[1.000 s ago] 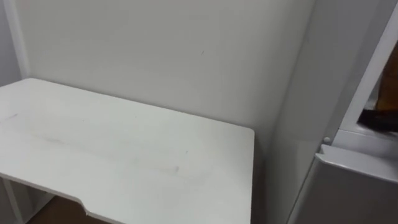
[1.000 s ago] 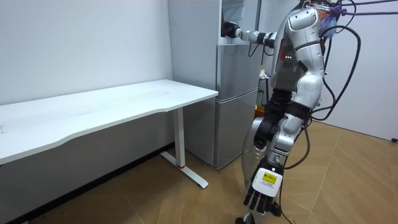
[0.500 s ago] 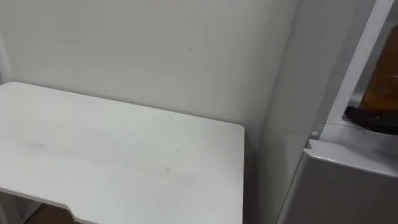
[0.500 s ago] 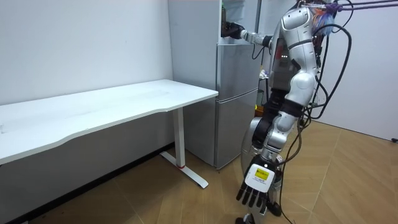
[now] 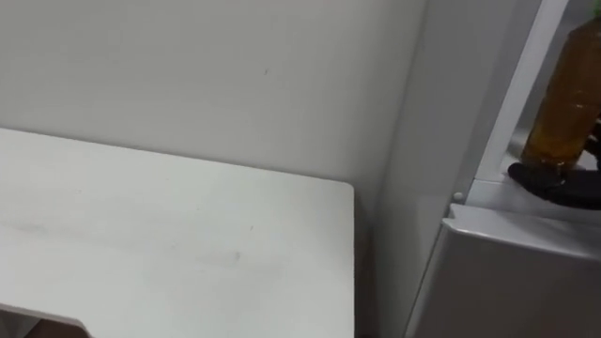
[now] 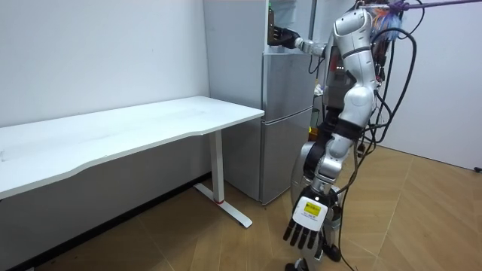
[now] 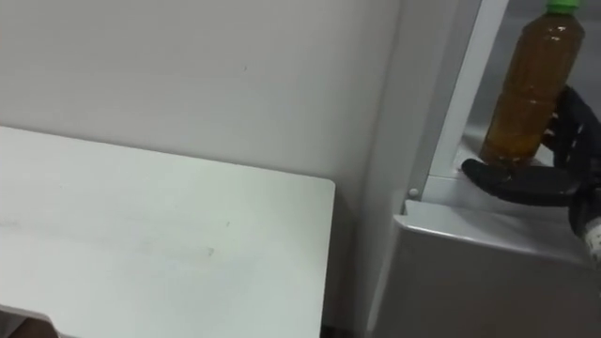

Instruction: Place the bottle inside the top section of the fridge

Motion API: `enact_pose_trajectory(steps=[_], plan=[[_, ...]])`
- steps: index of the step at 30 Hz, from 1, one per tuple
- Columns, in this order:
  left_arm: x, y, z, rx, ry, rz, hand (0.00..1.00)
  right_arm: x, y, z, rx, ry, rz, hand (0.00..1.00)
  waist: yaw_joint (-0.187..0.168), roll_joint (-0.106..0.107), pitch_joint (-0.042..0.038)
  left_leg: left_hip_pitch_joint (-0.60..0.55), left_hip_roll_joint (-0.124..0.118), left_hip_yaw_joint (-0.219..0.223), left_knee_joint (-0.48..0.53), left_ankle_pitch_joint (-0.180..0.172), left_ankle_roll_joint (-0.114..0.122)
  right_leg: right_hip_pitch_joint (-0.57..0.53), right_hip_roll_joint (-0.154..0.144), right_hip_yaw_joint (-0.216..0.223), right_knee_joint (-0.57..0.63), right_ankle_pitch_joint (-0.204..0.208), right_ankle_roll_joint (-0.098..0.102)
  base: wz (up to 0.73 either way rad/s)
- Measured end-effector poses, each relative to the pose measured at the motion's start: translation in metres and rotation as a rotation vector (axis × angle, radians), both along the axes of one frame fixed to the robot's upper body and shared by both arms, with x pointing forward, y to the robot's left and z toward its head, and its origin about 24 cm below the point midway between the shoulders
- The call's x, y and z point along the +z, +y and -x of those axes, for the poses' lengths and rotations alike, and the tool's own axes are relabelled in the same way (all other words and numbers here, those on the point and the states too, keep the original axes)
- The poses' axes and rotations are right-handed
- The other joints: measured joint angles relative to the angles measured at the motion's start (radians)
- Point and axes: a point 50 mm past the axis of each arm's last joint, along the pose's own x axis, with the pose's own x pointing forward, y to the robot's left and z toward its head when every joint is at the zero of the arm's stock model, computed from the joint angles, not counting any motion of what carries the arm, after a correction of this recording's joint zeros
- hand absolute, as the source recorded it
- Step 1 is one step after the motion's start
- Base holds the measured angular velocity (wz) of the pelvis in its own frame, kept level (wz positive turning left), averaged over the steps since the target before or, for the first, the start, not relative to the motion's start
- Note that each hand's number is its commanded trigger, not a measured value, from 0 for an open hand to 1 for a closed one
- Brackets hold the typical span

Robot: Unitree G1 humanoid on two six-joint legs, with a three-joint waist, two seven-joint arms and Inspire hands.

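One white table [image 7: 141, 235] occupies 9 o'clock of the eye views, set against a pale wall [image 7: 235, 66]. At 3 o'clock stands the grey fridge [image 6: 282, 113], before which the robot stands in the room view. The bottle [image 7: 531, 84], amber-filled with a green cap [image 7: 561, 6], is upright at 2 o'clock on the sill of the open upper compartment, close to its front edge. We read the right hand [image 7: 554, 183] as open about the bottle's foot, with the thumb across the front and the fingers curled against the right side. The left hand [image 6: 307, 226] hangs at 6 o'clock in the room view, fingers slack and holding nothing. We judge the main hazard to be drawing the hand back this near the edge: a finger dragging on withdrawal could topple the tall, narrow bottle outward.
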Motion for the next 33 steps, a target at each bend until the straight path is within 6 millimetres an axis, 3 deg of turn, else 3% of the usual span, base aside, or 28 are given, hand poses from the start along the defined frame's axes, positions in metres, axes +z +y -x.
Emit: enact_pose_trajectory(steps=[2, 7, 13, 21, 33], plan=[[-0.001, -0.003, 0.0, 0.007, -0.002, 0.007, 0.0, 0.003, 0.0, 0.003, 0.0, -0.017, -0.002, 0.0, 0.0, 0.007, 0.0006, 0.0, -0.001, 0.003, 0.0, -0.001, 0.001, -0.005, -0.002, 0.0, 0.006, -0.001, 0.002, -0.05], [-0.003, -0.007, 0.001, 0.011, -0.002, 0.016, 0.0, 0.008, -0.002, 0.005, -0.026, -0.047, -0.02, 0.0, -0.006, 0.021, -0.0071, 0.01, 0.0, 0.008, -0.001, 0.0, 0.001, -0.007, -0.003, 0.004, 0.016, -0.002, 0.004, -0.03], [-0.004, -0.008, 0.002, 0.016, 0.003, 0.021, 0.0, 0.003, 0.001, 0.014, -0.022, -0.079, -0.087, 0.0, -0.013, 0.017, -0.0025, 0.017, -0.001, 0.011, -0.004, -0.001, 0.002, 0.005, -0.005, 0.005, 0.014, -0.004, 0.005, 0.0], [-0.007, -0.014, 0.012, 0.028, 0.038, 0.034, 0.0, -0.016, 0.015, 0.029, -0.008, -0.074, -0.154, 0.0, -0.02, 0.009, -0.0025, 0.035, -0.001, 0.03, -0.018, -0.001, 0.002, 0.003, -0.002, 0.032, 0.016, -0.006, 0.005, -0.08], [-0.008, -0.017, 0.007, -0.026, 0.014, 0.032, 0.0, -0.009, 0.035, 0.043, 0.061, -0.156, -0.177, 0.0, -0.042, 0.03, 0.0032, 0.032, 0.0, 0.052, -0.019, -0.002, 0.003, -0.017, -0.003, 0.058, 0.032, -0.013, 0.006, -0.05]])
